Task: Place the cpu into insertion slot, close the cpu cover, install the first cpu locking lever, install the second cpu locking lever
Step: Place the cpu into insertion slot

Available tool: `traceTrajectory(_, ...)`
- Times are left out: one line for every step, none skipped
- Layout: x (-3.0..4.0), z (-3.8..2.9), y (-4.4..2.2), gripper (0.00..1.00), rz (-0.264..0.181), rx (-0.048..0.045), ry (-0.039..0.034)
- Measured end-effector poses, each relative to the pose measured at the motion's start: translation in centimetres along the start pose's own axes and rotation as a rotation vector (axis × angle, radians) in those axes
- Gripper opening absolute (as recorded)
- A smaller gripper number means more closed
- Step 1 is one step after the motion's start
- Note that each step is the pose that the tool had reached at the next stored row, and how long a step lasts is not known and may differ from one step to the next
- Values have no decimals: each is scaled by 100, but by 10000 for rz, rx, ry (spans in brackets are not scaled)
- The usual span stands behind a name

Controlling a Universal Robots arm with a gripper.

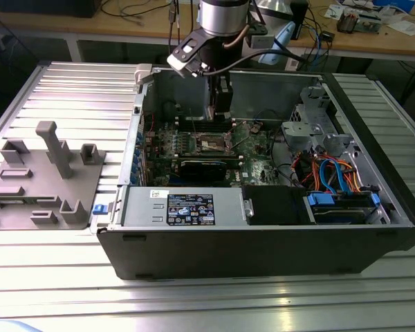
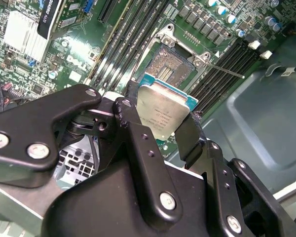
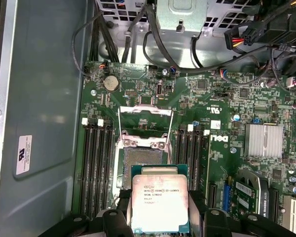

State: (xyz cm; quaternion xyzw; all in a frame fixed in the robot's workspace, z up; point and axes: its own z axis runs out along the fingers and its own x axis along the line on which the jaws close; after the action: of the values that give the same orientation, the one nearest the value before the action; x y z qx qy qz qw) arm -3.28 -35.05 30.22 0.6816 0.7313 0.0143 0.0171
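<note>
my end effector (image 3: 160, 217) is pinching the cpu (image 3: 160, 200) by two opposite edges, and it is hovering just short of the bare insertion slot (image 3: 142, 162), whose cpu cover (image 3: 145, 118) is standing flipped open.

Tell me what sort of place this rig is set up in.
Probably an electronics or robotics workshop: an opened computer case lies on a ribbed metal table, a wooden bench behind carries cables, and the claw holds the cpu over the motherboard.
</note>
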Motion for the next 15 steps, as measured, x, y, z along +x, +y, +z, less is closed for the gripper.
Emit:
traceTrajectory(0, 3, 0, 54, 0, 0, 0)
traceTrajectory(0, 4, 0, 54, 1, 0, 0)
traceTrajectory(0, 6, 0, 54, 1, 0, 0)
traceTrajectory(0, 8, 0, 54, 0, 0, 0)
traceTrajectory(0, 10, -1, 54, 1, 0, 0)
traceTrajectory(0, 12, -1, 54, 1, 0, 0)
traceTrajectory(0, 16, -1, 54, 0, 0, 0)
traceTrajectory(0, 19, -1, 54, 0, 0, 0)
traceTrajectory(0, 23, -1, 54, 0, 0, 0)
traceTrajectory(0, 25, -1, 54, 0, 0, 0)
traceTrajectory(0, 27, -1, 54, 0, 0, 0)
traceTrajectory(0, 29, -1, 54, 0, 0, 0)
traceTrajectory(0, 31, -1, 54, 0, 0, 0)
traceTrajectory(0, 33, -2, 54, 0, 0, 0)
traceTrajectory(0, 36, -2, 54, 0, 0, 0)
